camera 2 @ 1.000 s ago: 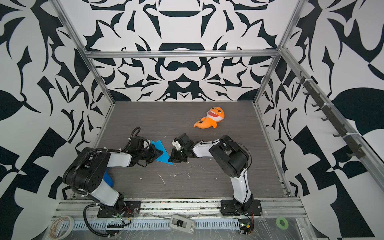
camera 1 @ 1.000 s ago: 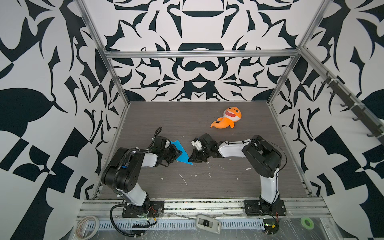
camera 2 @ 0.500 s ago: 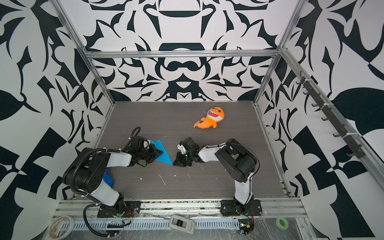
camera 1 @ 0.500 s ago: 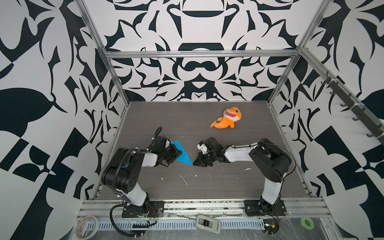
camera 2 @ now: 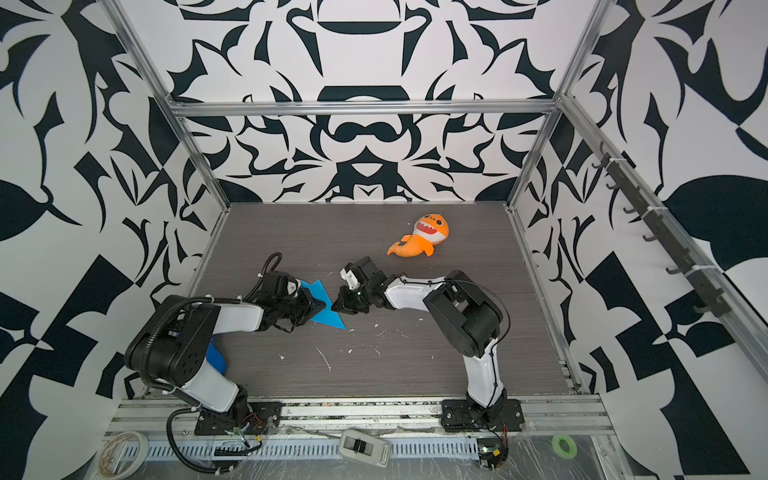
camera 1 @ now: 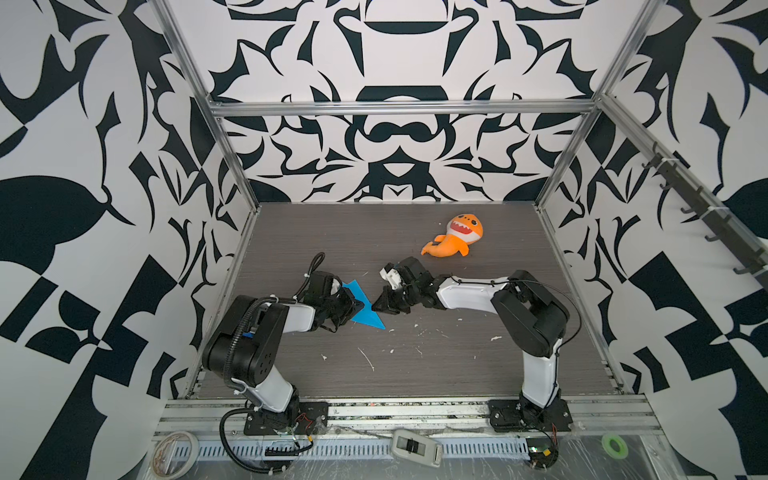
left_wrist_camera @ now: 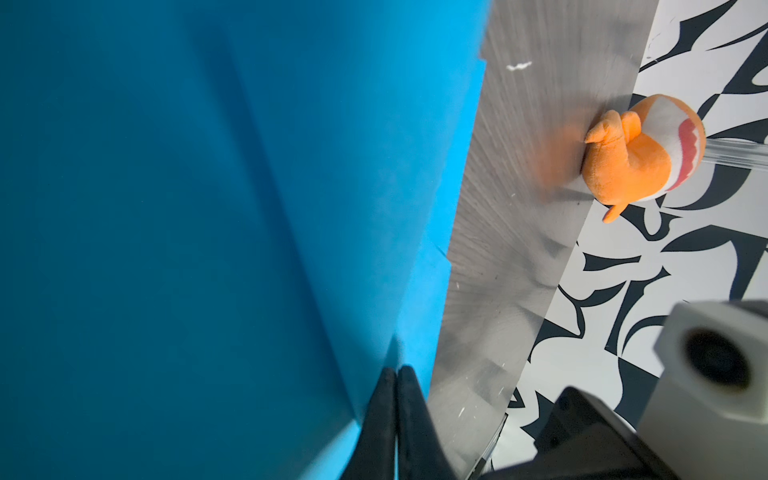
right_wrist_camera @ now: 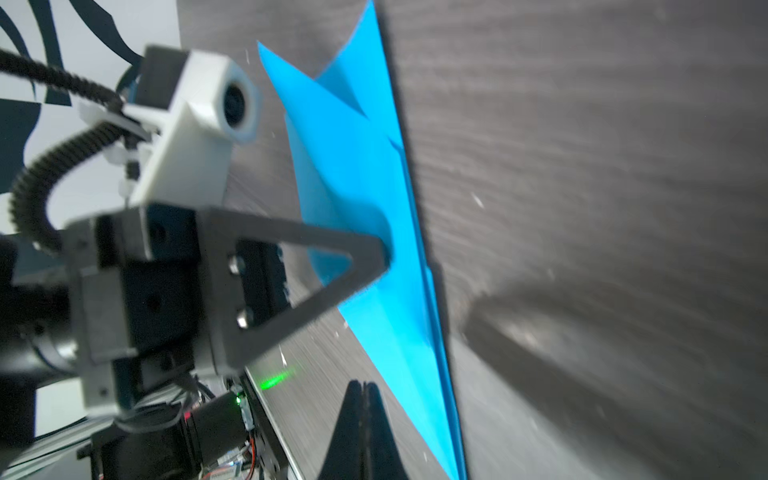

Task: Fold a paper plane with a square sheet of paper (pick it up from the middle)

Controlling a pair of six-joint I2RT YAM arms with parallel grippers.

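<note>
A: What kind of place is shown?
B: A robot lab. A left robot arm (camera 1: 245,349) and a right robot arm (camera 1: 532,320) are bolted to a metal rail (camera 1: 415,411) by a table (camera 1: 415,374).
A: What else is seen?
B: The table is boxed in by a metal frame (camera 1: 399,109) and walls (camera 1: 83,124) covered in black and white shapes. Cables (camera 1: 221,432) are seen in front.

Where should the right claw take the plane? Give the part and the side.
Probably the free long edge near the nose of the plane, from the right. The left claw is shut on its other side, so only that edge is clear. The right claw, shut and empty, must open first, then pinch across the thin layers.
</note>
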